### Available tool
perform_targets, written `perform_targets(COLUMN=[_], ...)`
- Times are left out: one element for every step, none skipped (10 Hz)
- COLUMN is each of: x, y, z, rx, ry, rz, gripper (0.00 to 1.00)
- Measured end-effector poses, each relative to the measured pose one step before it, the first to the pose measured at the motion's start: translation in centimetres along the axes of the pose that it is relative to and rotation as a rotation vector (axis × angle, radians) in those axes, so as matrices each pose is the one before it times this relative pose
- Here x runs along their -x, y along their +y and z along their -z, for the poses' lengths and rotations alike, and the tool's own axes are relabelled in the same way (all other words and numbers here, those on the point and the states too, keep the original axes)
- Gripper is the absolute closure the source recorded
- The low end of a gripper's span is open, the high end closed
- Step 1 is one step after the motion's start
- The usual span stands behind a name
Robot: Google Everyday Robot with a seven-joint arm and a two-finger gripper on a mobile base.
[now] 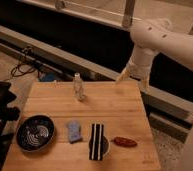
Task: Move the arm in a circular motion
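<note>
My cream-white arm (165, 37) reaches in from the upper right, with small dark holes along its thick rounded segments. Its tan-tipped gripper (124, 76) hangs well above the far right edge of the wooden table (120, 107), touching nothing. No object is near the gripper; the closest is a clear plastic bottle (78, 87) standing to its left.
On the table sit a dark round bowl (35, 132) at front left, a blue sponge (74, 131), a black-and-white striped cloth (96, 141) over a small dish, and a reddish-brown item (124, 142). Cables (27, 65) lie on the floor at left. A grey rail runs behind the table.
</note>
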Motion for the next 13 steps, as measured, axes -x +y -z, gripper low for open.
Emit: perform_targets(x=[-0.865,-1.613,-2.004,-1.379,-1.217,-0.586,0.004,0.172,0.657,0.479,-0.011,0.003,0.203], y=[0.445,0.511,0.859,0.425,0.310,0.111,0.220,0.698,0.325,0.399,0.198,0.082,0.524], z=[0.015,-0.145,-0.077,-0.077,-0.051,0.035,0.050,0.063,-0.029,0.006,-0.001,-0.013,0.031], rx=[-0.00687,-0.01322,-0.00332,-0.00616,-0.00647,-0.00497,-0.00522,-0.00163,-0.00600,-0.00337,-0.00210,-0.00427,-0.00290], ry=[0.00198,0.00528,-0.00321,-0.00082,-0.00074,-0.00054,-0.00422,0.00390,-0.00139,-0.00105,0.00050,-0.00012,-0.00167], rz=[0.00844,0.01124,0.01103,0.01346,0.01341,0.00847,0.00653,0.01075,0.01061,0.00929,0.00483,0.00418,0.01279], gripper=[0.20,0.20,0.20,0.20,0.20,0.20,0.20,0.20,0.20,0.20,0.20,0.20,0.20])
